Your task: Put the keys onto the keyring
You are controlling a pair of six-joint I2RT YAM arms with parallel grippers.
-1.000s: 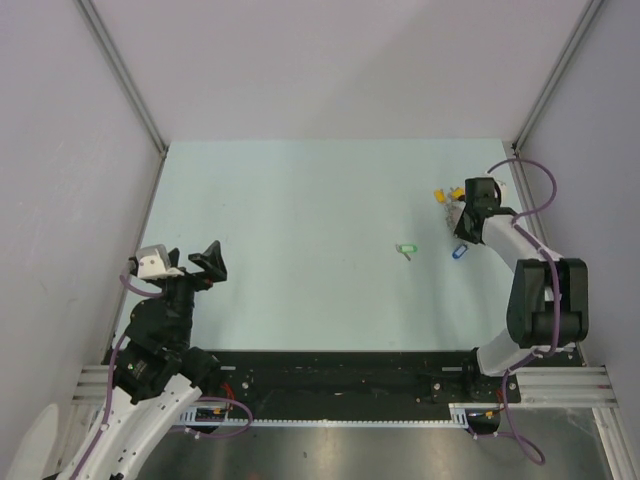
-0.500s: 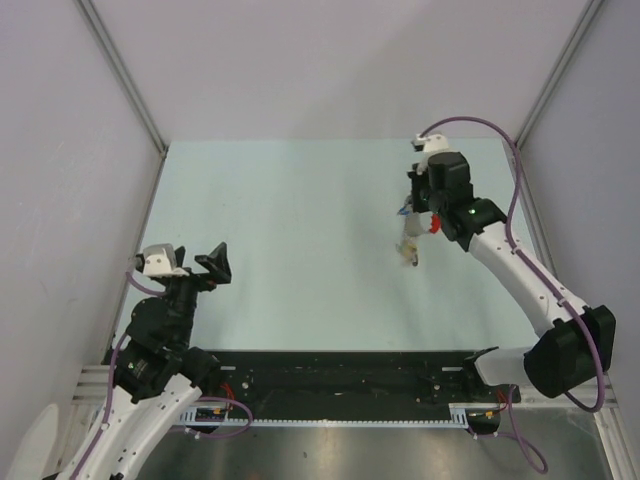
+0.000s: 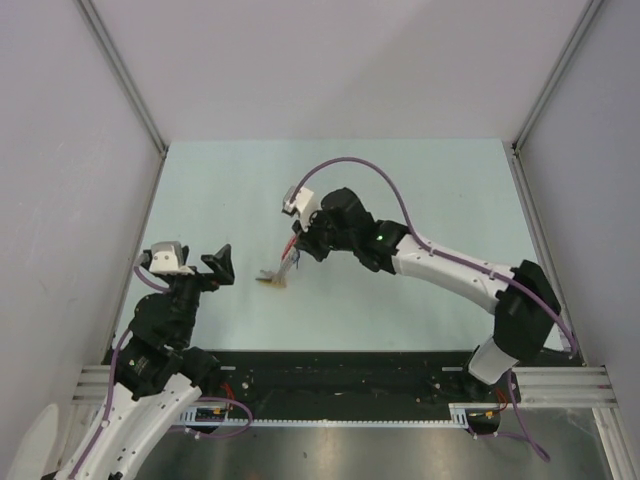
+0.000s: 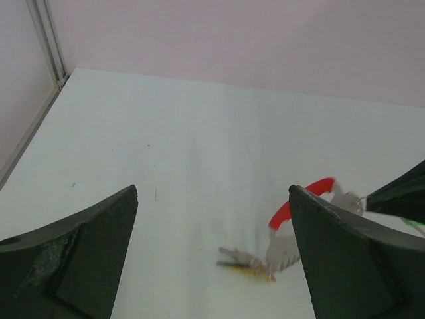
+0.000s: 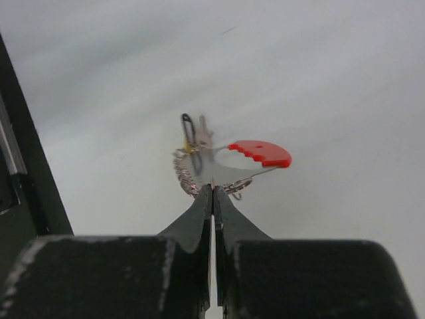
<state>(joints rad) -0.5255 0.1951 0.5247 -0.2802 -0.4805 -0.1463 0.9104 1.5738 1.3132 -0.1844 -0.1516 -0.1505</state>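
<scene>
Right gripper [image 5: 212, 191]: I found my two black fingers pressed together, clamped on the near edge of the elongated silvery-grey metal keyring [image 5: 211, 167]. The ring projected beyond my fingertips. Its red curved segment [image 5: 261, 152] lay to the right in the right wrist view, and small tags were bunched at the far left end.

In the overhead view, my right arm [image 3: 440, 265] reached across to the left-centre of the pale green tabletop [image 3: 400, 190]. The keyring trailed down and to the left from my fingertips. Its outline was blurred, so I could not tell whether its lower end touched the surface.

Left gripper [image 3: 195, 262]: my fingers stood wide apart and held nothing. It was over the near left part of the table. It faced the keyring, which was near it but apart from it. In the left wrist view a yellow tag [image 4: 247, 271] showed at the ring's lower end.
</scene>
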